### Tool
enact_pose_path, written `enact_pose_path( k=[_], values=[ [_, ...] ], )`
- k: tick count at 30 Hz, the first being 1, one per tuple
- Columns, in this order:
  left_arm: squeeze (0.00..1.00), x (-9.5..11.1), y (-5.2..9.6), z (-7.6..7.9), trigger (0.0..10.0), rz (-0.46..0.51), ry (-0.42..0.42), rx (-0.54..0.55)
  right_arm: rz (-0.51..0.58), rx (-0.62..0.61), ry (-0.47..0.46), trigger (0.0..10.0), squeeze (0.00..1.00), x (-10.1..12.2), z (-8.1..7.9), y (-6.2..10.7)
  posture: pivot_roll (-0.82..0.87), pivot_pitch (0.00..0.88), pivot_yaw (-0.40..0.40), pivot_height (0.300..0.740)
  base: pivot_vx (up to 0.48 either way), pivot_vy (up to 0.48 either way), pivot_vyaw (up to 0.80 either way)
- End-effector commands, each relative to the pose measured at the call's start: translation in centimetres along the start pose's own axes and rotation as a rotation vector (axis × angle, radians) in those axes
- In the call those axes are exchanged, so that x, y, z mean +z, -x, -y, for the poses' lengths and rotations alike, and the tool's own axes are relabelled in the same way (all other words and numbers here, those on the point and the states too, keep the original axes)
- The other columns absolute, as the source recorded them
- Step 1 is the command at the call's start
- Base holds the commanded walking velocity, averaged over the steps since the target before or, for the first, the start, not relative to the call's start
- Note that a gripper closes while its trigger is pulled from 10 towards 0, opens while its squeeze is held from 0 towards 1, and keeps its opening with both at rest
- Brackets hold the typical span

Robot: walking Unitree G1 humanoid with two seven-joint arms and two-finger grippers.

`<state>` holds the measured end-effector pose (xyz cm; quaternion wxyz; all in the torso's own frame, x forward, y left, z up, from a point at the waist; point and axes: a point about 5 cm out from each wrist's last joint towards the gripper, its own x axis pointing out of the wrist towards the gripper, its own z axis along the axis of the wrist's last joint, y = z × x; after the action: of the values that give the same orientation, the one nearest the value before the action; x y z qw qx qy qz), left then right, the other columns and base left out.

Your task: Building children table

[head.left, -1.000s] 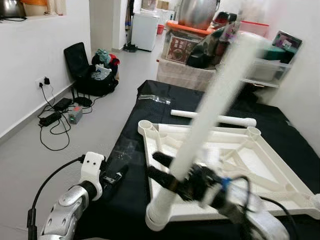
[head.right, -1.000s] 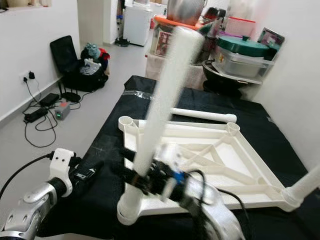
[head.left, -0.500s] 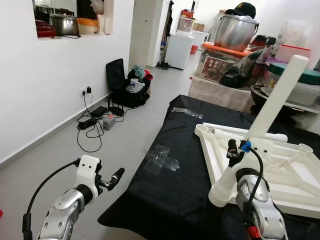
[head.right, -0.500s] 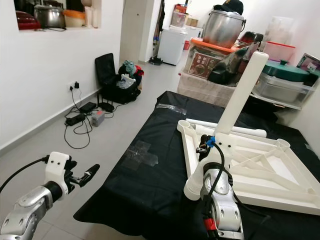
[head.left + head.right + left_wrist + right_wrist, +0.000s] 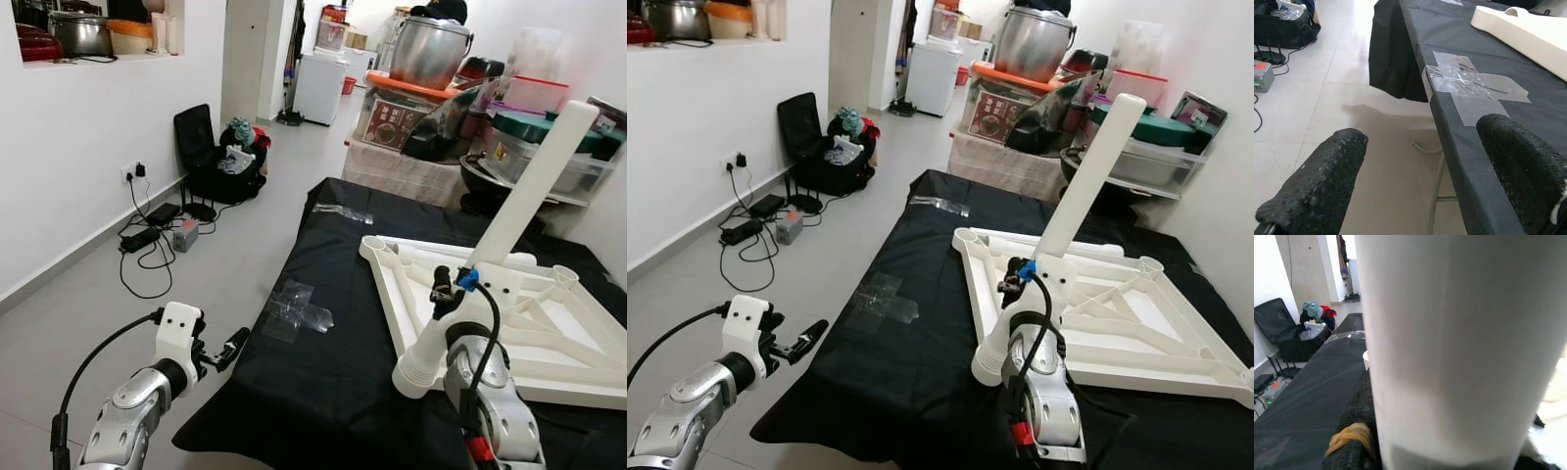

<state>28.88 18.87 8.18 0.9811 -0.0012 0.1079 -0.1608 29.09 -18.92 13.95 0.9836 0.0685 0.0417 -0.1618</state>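
On black-draped table: upturned white tabletop, taped patch; grey tiled floor.

My right gripper hid part of the table leg; the tabletop ran off the picture's right edge.

You have no text, label, brand or number to read in any of these views. The patterned red-brown box under the big metal pot carries a printed design, but it is too small and soft for you to make out letters. The white table frame and the white leg show you plain, unmarked surfaces.
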Motion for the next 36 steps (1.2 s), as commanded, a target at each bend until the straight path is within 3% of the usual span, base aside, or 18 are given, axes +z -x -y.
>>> enact_pose_path(
  k=[1, 2, 3, 4, 5, 6, 36],
  values=[
    [0.00, 0.0, -0.3, 0.4, 10.0, 0.000, 0.007, -0.019, -0.388, -0.102, 0.082, 2.0, 0.00, -8.3, 2.5, 1.6, 0.07, 0.000, -0.138, 0.740, 0.000, 0.000, 0.00],
    [0.00, 0.0, -0.3, 0.4, 10.0, 0.000, 0.007, -0.019, -0.388, -0.102, 0.082, 2.0, 0.00, -8.3, 2.5, 1.6, 0.07, 0.000, -0.138, 0.740, 0.000, 0.000, 0.00],
    [0.00, -0.1, -0.4, 0.5, 10.0, 0.000, 0.006, -0.020, -0.381, -0.096, 0.084, 4.0, 0.00, -8.2, 2.3, 1.6, 0.07, 0.000, -0.138, 0.740, 0.000, 0.000, 0.00],
    [0.00, -0.1, -0.4, 0.5, 10.0, -0.001, 0.006, -0.021, -0.375, -0.088, 0.088, 4.9, 0.00, -8.1, 2.3, 1.6, 0.07, 0.000, -0.138, 0.740, 0.000, 0.000, 0.00],
    [0.00, -0.1, -0.4, 0.5, 10.0, -0.001, 0.006, -0.021, -0.375, -0.088, 0.088, 4.9, 0.00, -8.1, 2.3, 1.6, 0.07, 0.000, -0.138, 0.740, 0.000, 0.000, 0.00],
    [0.00, -0.1, -0.4, 0.5, 10.0, -0.001, 0.006, -0.022, -0.369, -0.080, 0.096, 10.0, 0.00, -8.0, 2.1, 1.6, 0.07, 0.000, -0.137, 0.740, 0.000, 0.000, 0.00],
    [0.00, -0.1, -0.6, 0.7, 10.0, -0.001, 0.004, -0.035, -0.322, -0.027, 0.139, 10.0, 0.00, -7.2, 1.4, 1.3, 0.06, 0.000, -0.134, 0.740, 0.000, 0.000, 0.00]
  ],
)
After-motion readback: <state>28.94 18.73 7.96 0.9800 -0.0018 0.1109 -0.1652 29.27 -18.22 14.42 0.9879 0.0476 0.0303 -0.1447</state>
